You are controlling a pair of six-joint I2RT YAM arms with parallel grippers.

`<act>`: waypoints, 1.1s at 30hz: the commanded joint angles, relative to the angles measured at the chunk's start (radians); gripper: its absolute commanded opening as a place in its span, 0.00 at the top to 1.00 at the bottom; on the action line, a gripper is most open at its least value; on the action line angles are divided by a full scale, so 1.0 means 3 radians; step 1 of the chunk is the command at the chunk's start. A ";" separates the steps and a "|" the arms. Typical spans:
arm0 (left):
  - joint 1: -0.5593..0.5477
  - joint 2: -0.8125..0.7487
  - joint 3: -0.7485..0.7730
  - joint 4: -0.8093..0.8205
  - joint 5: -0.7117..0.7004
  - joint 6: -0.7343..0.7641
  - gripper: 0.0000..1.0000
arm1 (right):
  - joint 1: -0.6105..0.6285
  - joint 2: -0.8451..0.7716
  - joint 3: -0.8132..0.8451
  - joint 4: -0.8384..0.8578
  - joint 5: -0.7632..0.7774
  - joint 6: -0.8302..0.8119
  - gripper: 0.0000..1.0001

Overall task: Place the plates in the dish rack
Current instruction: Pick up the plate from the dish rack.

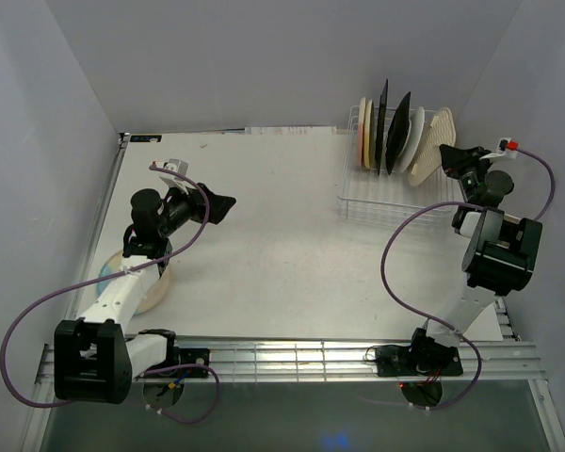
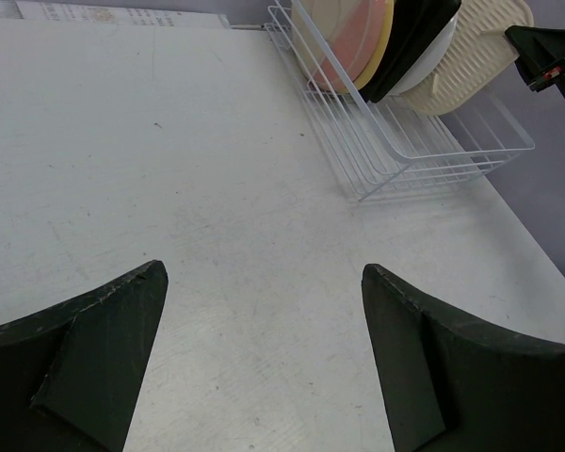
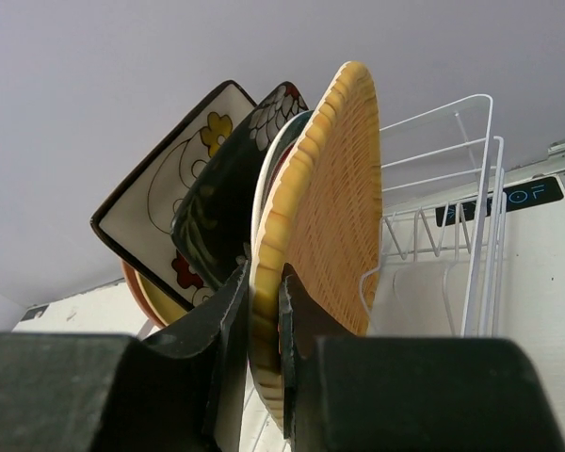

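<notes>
Grey walls closed in a white table (image 1: pixel 264 250), and at its far right corner stood the dish rack (image 1: pixel 372 202), with plates set on edge in a row along its back half. The right gripper (image 3: pixel 264 278) was clamped on the lower rim of the orange ribbed plate (image 3: pixel 334 188), one finger against each face. That plate stood upright at the right end of the row, close beside the green-rimmed white plate (image 1: pixel 415 132). Past those stood the black floral plate (image 3: pixel 217 217) and the cream floral plate (image 3: pixel 160 207), both tilted.

Over on the left side, the left gripper (image 2: pixel 264 271) hung above bare table with its fingers spread wide and nothing between them, well apart from the rack. The blue-cream plate (image 1: pixel 158 287) lay flat near the table's left edge, partly hidden under the left arm and nearer the arm's base than the gripper.
</notes>
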 commanded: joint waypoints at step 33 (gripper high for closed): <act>0.0007 -0.0138 -0.0010 0.0048 0.0147 0.0034 0.05 | 0.0475 0.0270 0.0713 -0.0155 0.0347 -0.1074 0.85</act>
